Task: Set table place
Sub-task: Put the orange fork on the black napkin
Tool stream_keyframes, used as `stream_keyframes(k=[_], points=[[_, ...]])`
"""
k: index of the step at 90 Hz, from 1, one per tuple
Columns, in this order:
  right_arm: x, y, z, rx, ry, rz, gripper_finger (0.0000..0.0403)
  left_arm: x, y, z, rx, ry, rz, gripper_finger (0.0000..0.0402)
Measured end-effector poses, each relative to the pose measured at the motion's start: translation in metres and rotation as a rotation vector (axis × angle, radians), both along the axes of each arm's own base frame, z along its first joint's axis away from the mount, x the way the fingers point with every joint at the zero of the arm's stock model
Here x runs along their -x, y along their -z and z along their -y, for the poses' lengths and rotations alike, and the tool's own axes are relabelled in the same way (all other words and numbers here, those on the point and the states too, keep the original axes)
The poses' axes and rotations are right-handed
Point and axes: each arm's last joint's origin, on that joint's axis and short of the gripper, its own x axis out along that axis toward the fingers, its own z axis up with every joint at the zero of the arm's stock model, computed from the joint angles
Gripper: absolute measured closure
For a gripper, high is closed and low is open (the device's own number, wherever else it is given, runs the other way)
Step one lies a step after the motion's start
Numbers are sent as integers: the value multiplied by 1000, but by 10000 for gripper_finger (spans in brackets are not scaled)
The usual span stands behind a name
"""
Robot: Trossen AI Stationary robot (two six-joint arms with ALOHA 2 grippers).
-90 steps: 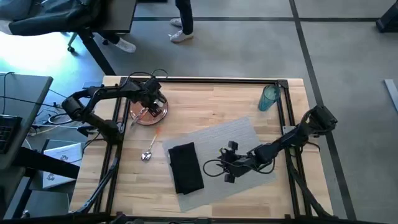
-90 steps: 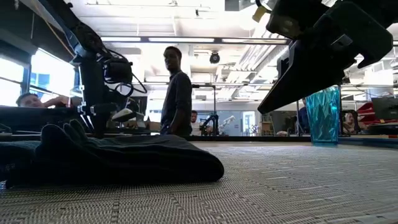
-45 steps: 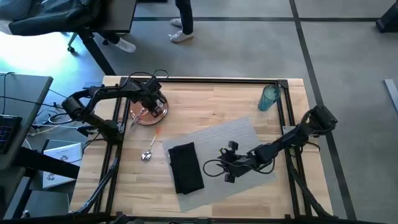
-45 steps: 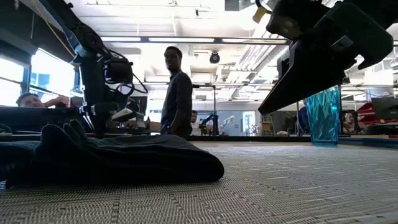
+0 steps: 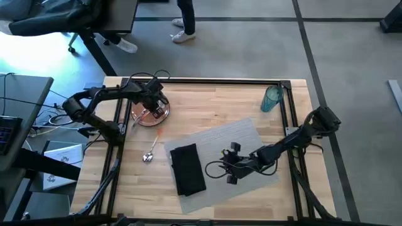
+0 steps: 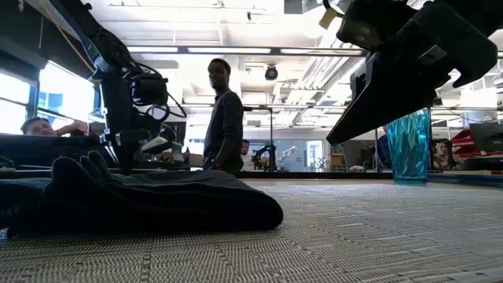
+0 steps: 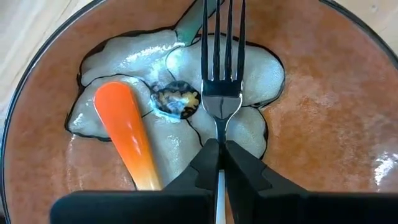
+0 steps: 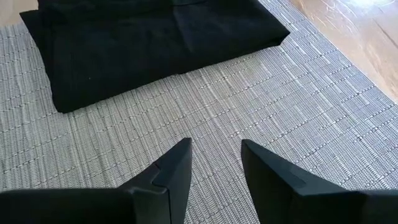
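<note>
Left claw (image 7: 217,163) is positioned over the orange-brown plate (image 5: 152,113) at the far left part of the desk (image 5: 213,107); in the left wrist view its fingers (image 7: 200,167) are seen pinched together on the neck of the fork (image 7: 222,74), just below the tines. The fork is laid across the plate's pale flower pattern, and an orange handle (image 7: 126,138) is seen lying in the plate beside it; which utensil it belongs to cannot be told. In the low view the left arm is seen standing behind the folded napkin (image 6: 149,200).

Right claw (image 8: 215,163) is held low over the grey placemat (image 5: 242,141), near the placemat's middle, fingers (image 8: 176,168) spread apart with nothing between them; only woven mat is seen in the gap. The black napkin (image 5: 187,169) is laid folded on the left part of the placemat, just ahead of the right claw, apart from it.

The silver spoon (image 5: 149,155) is laid on bare wood between the plate and the napkin, just off the placemat's left edge. A small orange item (image 5: 159,134) is seen on the wood between plate and spoon; too small to identify. The teal tumbler (image 5: 271,98) is stood upright at the far right corner of the desk, well apart from the placemat.

A person (image 6: 224,118) is seen standing in the room beyond the desk in the low view
</note>
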Motion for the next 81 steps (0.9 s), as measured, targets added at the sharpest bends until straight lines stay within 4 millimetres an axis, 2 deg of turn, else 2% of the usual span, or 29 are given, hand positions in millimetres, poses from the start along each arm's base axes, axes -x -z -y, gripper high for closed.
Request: stream_keyframes(k=[18, 51, 66, 81], points=[[0, 0, 0, 1, 0, -2, 277, 0, -22, 13, -98, -58, 32, 401], [0, 0, 0, 2, 0, -4, 277, -8, -54, 53, -164, -39, 170, 401], [0, 0, 0, 2, 0, -4, 277, -9, -61, 65, -174, -13, 195, 401], [0, 0, 0, 2, 0, -3, 277, -6, -58, 63, -187, -7, 135, 399]])
